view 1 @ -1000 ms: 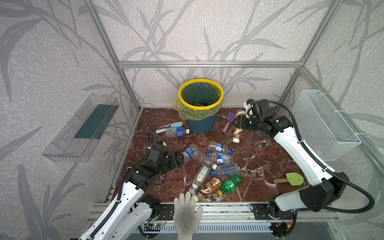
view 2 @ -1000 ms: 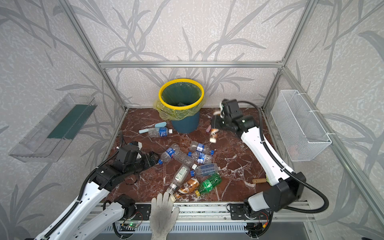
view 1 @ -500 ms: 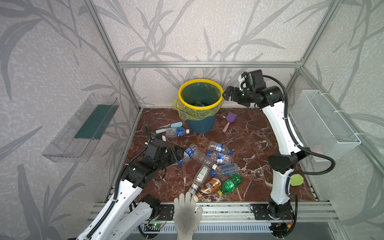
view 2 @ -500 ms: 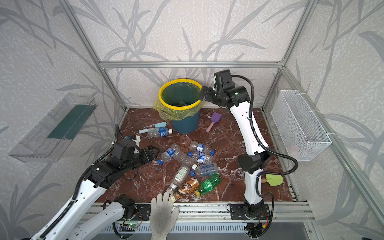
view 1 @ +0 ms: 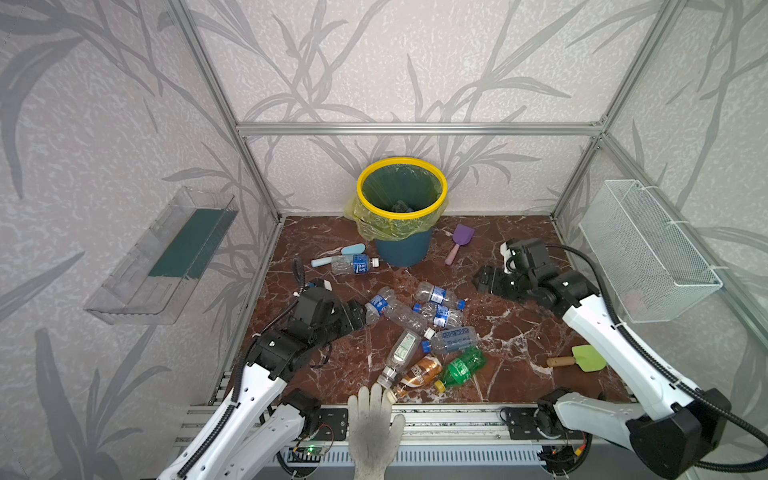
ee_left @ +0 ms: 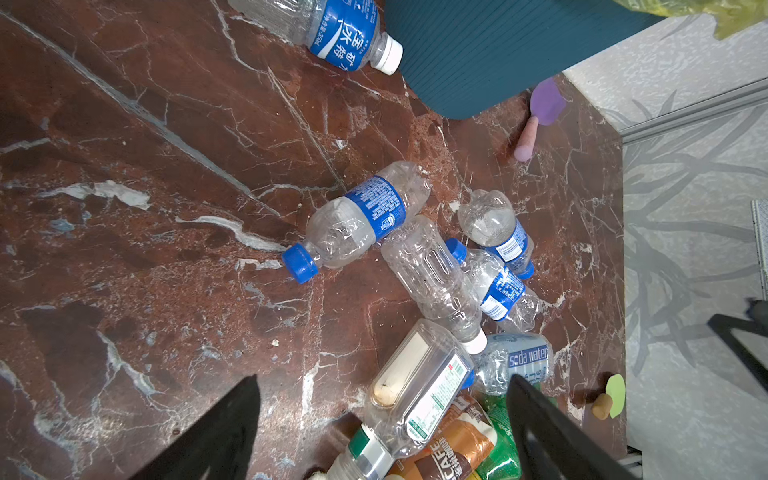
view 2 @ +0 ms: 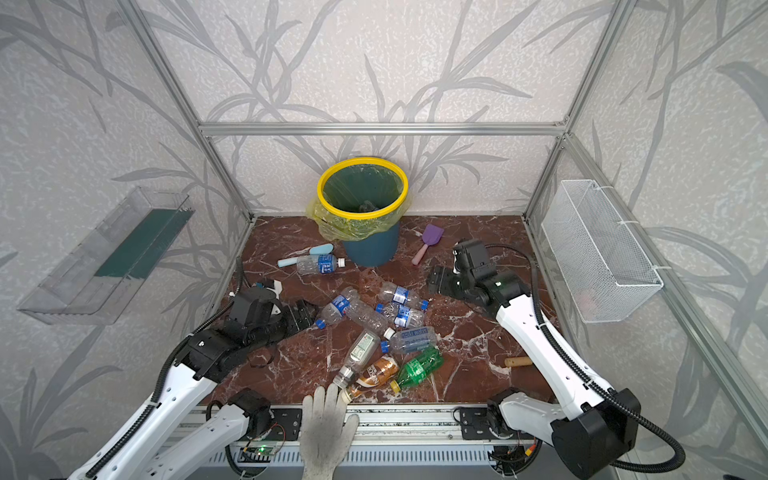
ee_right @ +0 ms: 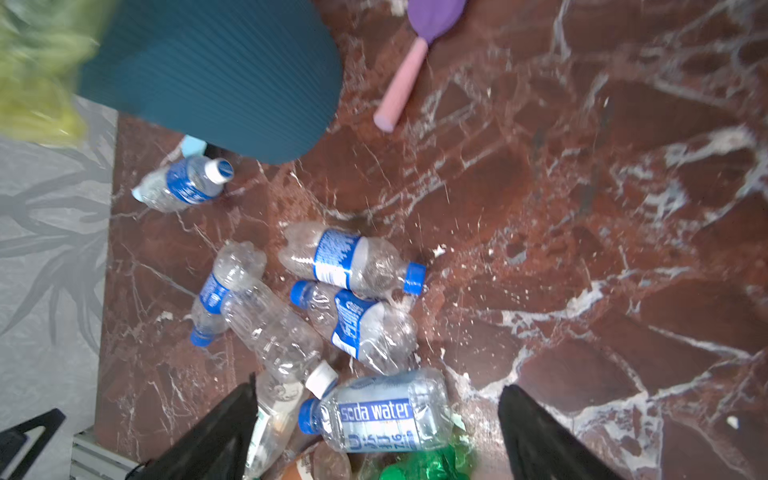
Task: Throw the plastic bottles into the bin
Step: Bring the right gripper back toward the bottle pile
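Well, both of your grippers hang empty, jaws spread wide. Your left gripper (view 1: 358,314) sits just beside the blue cap of the nearest of the plastic bottles (view 1: 415,320), which lie heaped mid-floor. Your right gripper (view 1: 484,280) hovers near the heap's other side. One lone bottle (view 1: 353,264) lies by the bin (view 1: 401,251), right beside a light-blue shovel (view 1: 338,254). A purple shovel (view 1: 460,237) lies between the bin and your right gripper. A gloved hand (view 1: 372,419) at the front edge reaches the heap's nearest bottles. A green shovel (view 1: 588,358) lies well apart.
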Controlling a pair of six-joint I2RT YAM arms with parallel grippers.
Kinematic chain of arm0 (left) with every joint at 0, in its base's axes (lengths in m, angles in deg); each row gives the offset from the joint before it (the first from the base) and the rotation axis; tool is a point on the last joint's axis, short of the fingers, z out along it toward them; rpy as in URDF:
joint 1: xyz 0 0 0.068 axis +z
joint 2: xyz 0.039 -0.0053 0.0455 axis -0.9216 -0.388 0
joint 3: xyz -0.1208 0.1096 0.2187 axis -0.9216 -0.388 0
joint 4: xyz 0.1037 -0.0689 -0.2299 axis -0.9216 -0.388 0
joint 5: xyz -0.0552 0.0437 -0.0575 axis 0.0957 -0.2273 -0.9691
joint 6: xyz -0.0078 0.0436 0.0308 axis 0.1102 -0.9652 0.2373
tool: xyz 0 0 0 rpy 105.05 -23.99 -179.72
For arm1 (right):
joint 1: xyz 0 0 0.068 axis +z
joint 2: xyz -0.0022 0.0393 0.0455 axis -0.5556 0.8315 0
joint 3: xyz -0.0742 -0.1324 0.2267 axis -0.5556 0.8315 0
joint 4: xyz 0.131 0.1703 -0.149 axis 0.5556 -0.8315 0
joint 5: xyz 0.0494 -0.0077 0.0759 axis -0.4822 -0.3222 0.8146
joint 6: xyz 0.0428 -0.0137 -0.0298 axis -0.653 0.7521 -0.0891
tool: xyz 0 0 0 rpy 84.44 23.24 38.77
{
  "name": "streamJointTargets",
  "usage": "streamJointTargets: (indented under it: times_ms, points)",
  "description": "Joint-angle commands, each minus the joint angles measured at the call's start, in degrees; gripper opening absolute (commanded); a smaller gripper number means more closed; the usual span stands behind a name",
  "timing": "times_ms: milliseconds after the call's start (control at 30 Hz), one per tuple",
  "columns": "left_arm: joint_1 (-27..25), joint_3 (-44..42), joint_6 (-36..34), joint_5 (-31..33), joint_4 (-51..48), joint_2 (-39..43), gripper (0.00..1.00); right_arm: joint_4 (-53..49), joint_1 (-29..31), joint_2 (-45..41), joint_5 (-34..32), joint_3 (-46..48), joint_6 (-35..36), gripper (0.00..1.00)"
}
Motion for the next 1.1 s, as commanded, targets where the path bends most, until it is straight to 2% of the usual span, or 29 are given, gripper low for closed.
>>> streamJointTargets:
  times_ms: [0, 300, 500, 633, 867, 1067]
  points:
    - [0.3, -1.2, 0.4, 0.8, 0.4, 0.3, 0.92, 3.1, 0.0, -2.2, 2.0, 4.8, -3.5, 0.90]
    - [0.3, -3.5, 0.5, 0.7, 1.1, 0.2, 0.92, 3.7, 0.0, -4.4, 4.1, 12.4, -4.8, 0.86]
    - [0.4, -3.2, -4.0, -0.6, 3.2, -2.5, 0.93, 4.8, 0.0, -5.1, 5.0, 15.8, -5.7, 0.85]
    - [1.1, -1.3, -7.9, -0.1, 2.7, -6.9, 0.94, 6.0, 0.0, -6.0, 5.3, 18.0, -6.7, 0.85]
    - [1.1, 3.8, -12.9, 5.2, 0.4, -17.3, 0.94, 6.4, 0.0, -6.8, 5.9, 19.8, -6.7, 0.85]
    - [1.1, 8.5, -16.9, 3.5, -0.3, -25.7, 0.94, 6.4, 0.0, -6.7, 6.5, 19.9, -5.9, 0.84]
